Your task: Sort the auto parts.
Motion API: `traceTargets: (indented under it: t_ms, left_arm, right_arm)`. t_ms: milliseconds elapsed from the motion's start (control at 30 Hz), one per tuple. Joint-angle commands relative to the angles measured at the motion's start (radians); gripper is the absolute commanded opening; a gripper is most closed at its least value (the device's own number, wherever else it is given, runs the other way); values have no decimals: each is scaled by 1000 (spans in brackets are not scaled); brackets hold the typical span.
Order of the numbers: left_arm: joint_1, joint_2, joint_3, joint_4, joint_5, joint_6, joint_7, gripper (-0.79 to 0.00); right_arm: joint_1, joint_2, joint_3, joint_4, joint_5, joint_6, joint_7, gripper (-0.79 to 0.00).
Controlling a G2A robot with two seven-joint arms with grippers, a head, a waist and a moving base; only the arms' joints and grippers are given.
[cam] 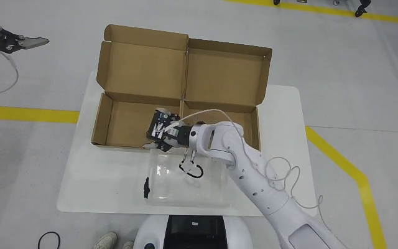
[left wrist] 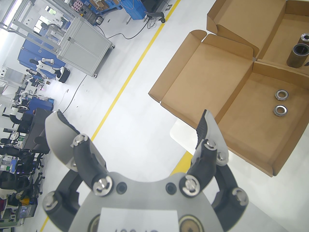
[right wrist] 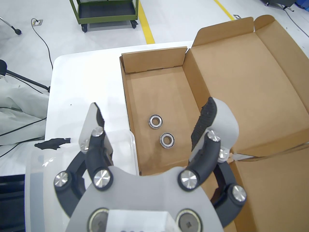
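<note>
1. The right arm stretches from the robot's right side across the white table [cam: 280, 124]. It passes over the clear tray [cam: 168, 187] to the near wall of the left cardboard box [right wrist: 164, 90].
2. The right gripper [right wrist: 152, 108] hangs above that box's near end, tilted down toward its floor. Its jaws are spread wide and hold nothing.
3. Two bearings [right wrist: 156, 121] lie flat on the floor of the left box, close beside each other but not touching. In the right wrist view they sit within the gap between the two fingertips, below them; no finger touches them.
4. The left arm is drawn out to the robot's left, well apart from the table. The left gripper [left wrist: 131, 118] hangs over the grey floor with its jaws wide apart and bare.
5. The left wrist view shows the same bearings, well away from its fingers. It also shows two dark cylinders [left wrist: 297, 55] standing upright in the right box [left wrist: 287, 30].
6. A small black part [right wrist: 52, 143] lies at the tray's left edge.
</note>
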Motion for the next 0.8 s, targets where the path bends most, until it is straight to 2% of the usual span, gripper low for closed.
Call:
traceTargets:
  t_ms: [0,333,767]
  left_arm:
    - [0,0,0,0,0,0,0,0]
    - [0,0,0,0,0,0,0,0]
    - [0,0,0,0,0,0,0,0]
  right_arm:
    - [-28,10,25,-25,-10,-8,-10,0]
    - [-163,57,136,-121,-66,-29,-70,0]
    - [-396,119,310,-280,-189,-4,-242,0]
